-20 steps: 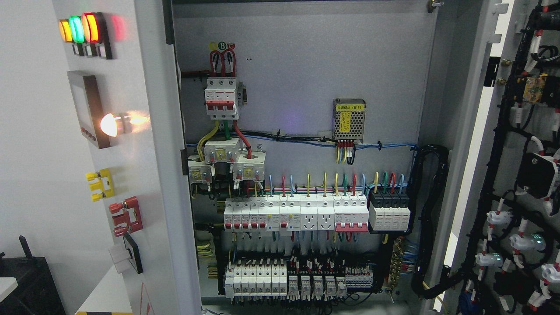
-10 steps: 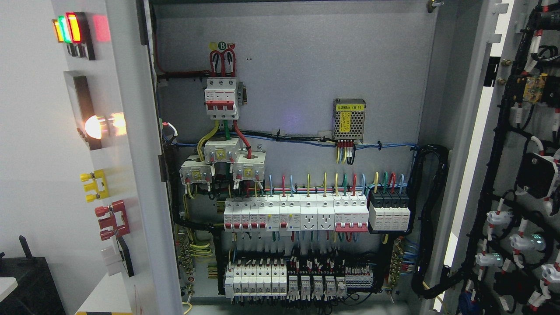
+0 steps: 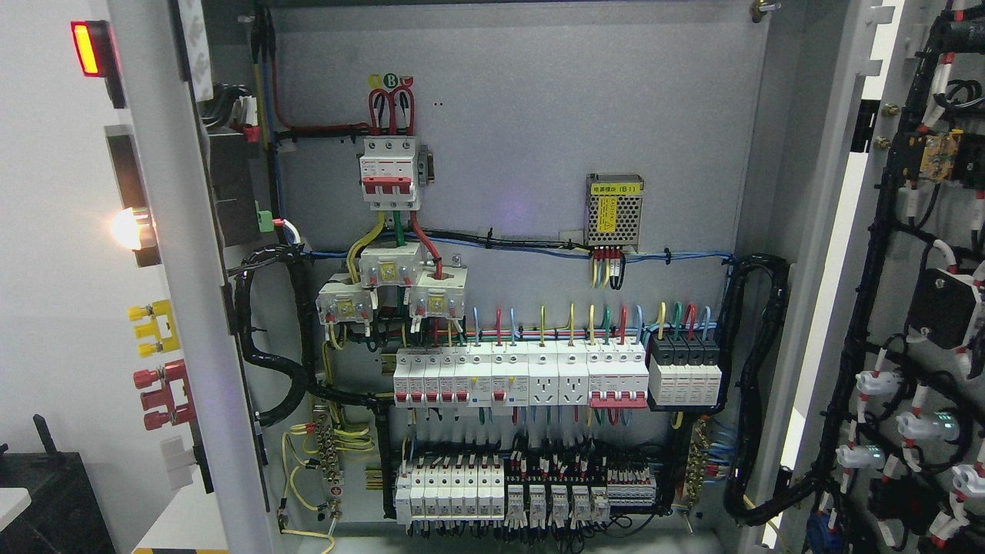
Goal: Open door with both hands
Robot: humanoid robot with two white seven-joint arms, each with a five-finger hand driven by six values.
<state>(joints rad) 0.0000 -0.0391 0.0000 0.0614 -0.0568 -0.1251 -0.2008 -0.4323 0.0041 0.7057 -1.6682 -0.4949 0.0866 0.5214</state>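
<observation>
Pale wall at far left, with a black box point(image 3: 46, 500) low in the corner. Facing an electrical cabinet point(image 3: 523, 115) with grey back panel fully exposed.

Cannot tell the pose or finger state of either hand: no arm or hand inside the view.

Left door point(image 3: 196, 323) swung out and seen almost edge-on, running from top left down toward bottom centre-left. On its outer face: red lamp point(image 3: 86, 48) near the top, glowing white lamp point(image 3: 127, 228) below, then yellow terminal point(image 3: 154, 328) and red terminal point(image 3: 163, 396). Right door point(image 3: 904, 261) wide open at far right, inner side turned to the camera and covered in black wiring and white connectors.

Inside: red-handled breaker point(image 3: 391, 173) upper left, mesh-cased power supply point(image 3: 614, 209) to its right, long row of white breakers point(image 3: 523, 373) across the middle, more small modules beneath.

Compared with half a second ago: left door further open, its edge shifted leftward. Front face narrower, so only the red lamp is left showing of the three coloured lamps at the top. Newly uncovered behind the door edge: thick black cable loom point(image 3: 269, 362) curving down the cabinet's left side, plus yellow wires near the bottom. Right door and cabinet contents unchanged in place.
</observation>
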